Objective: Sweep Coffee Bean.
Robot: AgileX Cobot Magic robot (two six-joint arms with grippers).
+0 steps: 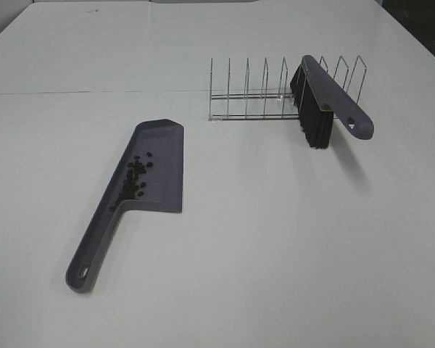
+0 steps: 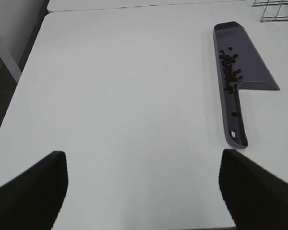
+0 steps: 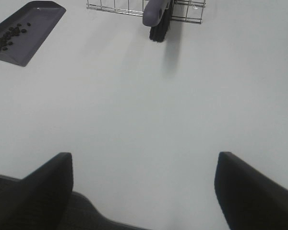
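Observation:
The grey-purple dustpan lies flat on the white table, left of centre, handle toward the front. The coffee beans lie in a small heap inside it, along its left wall near the handle. They also show in the left wrist view and the right wrist view. The brush with black bristles rests in the wire rack at the back right. Neither gripper shows in the exterior high view. My left gripper is open and empty, well short of the dustpan. My right gripper is open and empty, far from the brush.
The white table fills the view, with a seam running across behind the rack. Its left edge and a dark floor show in the left wrist view. The table's front edge shows in the right wrist view.

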